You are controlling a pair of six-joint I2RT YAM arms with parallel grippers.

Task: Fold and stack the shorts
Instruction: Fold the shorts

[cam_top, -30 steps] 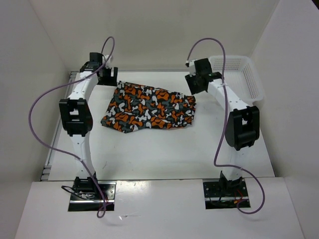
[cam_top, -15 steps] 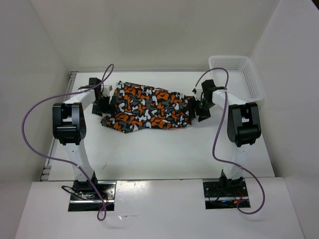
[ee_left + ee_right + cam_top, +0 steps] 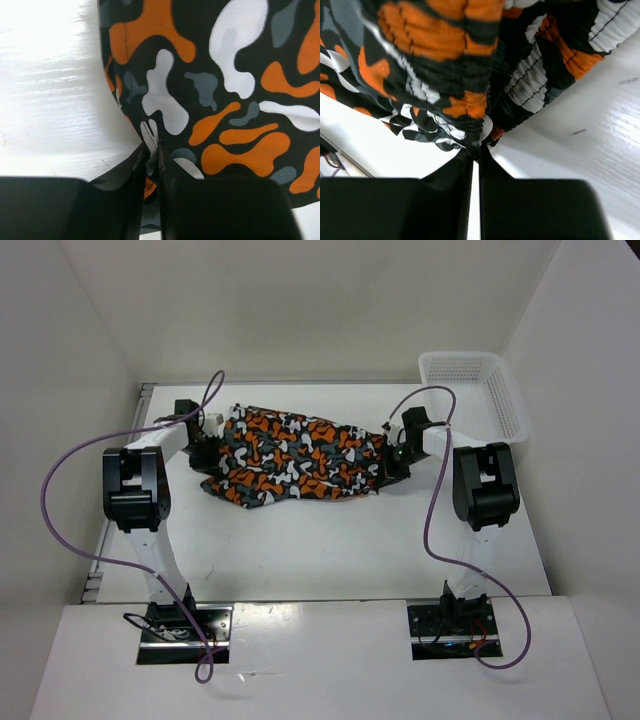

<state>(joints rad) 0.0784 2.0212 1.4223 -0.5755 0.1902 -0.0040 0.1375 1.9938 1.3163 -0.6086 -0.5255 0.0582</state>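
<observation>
**A:** Which step are we looking at?

**B:** The start of the first fold, I'd say. The soft shorts printed with orange, white, grey and black blotches (image 3: 295, 462) lie spread out toward the far middle of the white table (image 3: 330, 545). They are not folded yet, and nothing is stacked.

**A:** And the grippers?

**B:** There's one at each end of the cloth. The left gripper (image 3: 150, 150) has its jaws drawn almost together, pinching a sliver of the hem at the left edge. The right gripper (image 3: 475, 152) is pressed nearly closed on the gathered elastic waistband at the right end.

**A:** Is the fabric off the table?

**B:** I can't tell. It bunches at the right pinch, but from above it looks flat.

**A:** What does the next move need?

**B:** Probably an even lift from both arms, keeping the cloth taut between them, then laying one half over the other. Both pinches are thin, so a slip is the risk.

**A:** And the white mesh plastic basket (image 3: 478, 390)?

**B:** It sits in the far right corner, apart from the shorts.
</observation>
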